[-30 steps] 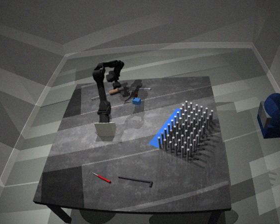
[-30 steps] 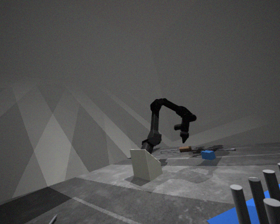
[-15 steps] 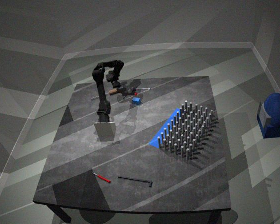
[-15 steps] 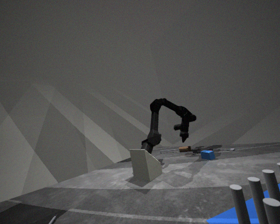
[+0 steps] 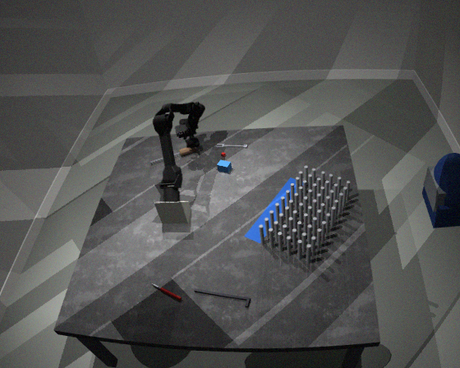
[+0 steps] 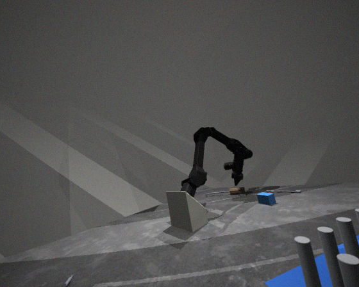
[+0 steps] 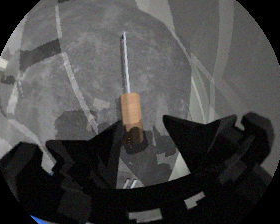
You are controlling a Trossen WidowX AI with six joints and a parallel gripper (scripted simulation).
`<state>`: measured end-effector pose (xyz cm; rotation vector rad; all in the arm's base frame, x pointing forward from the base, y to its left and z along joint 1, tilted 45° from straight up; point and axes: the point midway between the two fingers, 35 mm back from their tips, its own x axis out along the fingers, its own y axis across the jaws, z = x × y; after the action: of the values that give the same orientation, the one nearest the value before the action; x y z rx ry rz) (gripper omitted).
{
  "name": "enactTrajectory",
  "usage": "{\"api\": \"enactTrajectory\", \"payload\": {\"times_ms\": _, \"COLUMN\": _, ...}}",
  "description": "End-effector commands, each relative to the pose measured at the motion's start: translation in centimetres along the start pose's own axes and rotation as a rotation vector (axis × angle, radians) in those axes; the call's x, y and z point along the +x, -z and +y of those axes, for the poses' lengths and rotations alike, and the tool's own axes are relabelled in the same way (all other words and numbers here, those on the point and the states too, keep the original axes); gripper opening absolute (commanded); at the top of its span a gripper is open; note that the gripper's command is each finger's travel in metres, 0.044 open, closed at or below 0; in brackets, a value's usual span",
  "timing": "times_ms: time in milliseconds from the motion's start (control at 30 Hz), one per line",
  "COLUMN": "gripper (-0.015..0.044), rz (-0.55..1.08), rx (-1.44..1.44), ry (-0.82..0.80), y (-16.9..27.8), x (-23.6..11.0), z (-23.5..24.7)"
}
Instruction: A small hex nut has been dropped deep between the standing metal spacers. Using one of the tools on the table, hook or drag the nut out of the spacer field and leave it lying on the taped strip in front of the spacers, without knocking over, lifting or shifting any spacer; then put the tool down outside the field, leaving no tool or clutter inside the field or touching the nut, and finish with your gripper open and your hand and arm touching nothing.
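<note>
Gripper (image 5: 194, 144) (image 6: 236, 183) (image 7: 143, 120): pointing down above the wooden handle (image 5: 187, 151) (image 6: 236, 191) (image 7: 131, 110), fingers apart, partly open, nothing held between. Lined up with the handle running away between the fingertips in the wrist view, probably so as to close across its sides. Handle lying flat on the table, nearer the left-hand finger of that view; slim metal shaft (image 5: 162, 160) (image 6: 217, 193) (image 7: 125, 60) extending beyond. Opening narrower than full, presumably to descend without brushing the wrench (image 5: 232, 145) (image 6: 290, 191) (image 7: 127, 183) nearby.

Blue block (image 5: 224, 166) (image 6: 266, 198): off to the side, not in line for this grasp. Black hook (image 5: 221, 294) and red driver (image 5: 166, 292) (image 6: 68, 280): lying across the table, untouched; bent end on the former, likely suited to dragging.

Spacers (image 5: 309, 252) (image 6: 306, 259): upright in close rows, with blue strip (image 5: 254, 235) (image 6: 286, 278) along the near flank, as landing place for the nut.

Nut: not discernible in any view; by the task, deep among the spacers, hence well apart from the gripper, across the table. Exact gap between rows: cannot tell. Next, by judgement: lower, centre on the handle, close.
</note>
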<state>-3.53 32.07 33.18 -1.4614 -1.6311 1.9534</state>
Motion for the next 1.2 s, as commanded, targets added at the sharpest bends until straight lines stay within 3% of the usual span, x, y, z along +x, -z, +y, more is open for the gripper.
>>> {"api": "enactTrajectory", "payload": {"times_ms": 0, "gripper": 0.028, "rz": 0.003, "rx": 0.006, "ry": -0.003, "y": 0.3, "x": 0.7, "z": 0.3}}
{"api": "enactTrajectory", "payload": {"times_ms": 933, "gripper": 0.028, "rz": 0.002, "rx": 0.007, "ry": -0.003, "y": 1.5, "x": 4.6, "z": 1.6}}
{"api": "enactTrajectory", "payload": {"times_ms": 1033, "gripper": 0.0201, "rz": 0.002, "rx": 0.007, "ry": -0.003, "y": 1.5, "x": 4.6, "z": 1.6}}
{"api": "enactTrajectory", "payload": {"times_ms": 1167, "gripper": 0.0175, "rz": 0.002, "rx": 0.007, "ry": -0.003, "y": 1.5, "x": 4.6, "z": 1.6}}
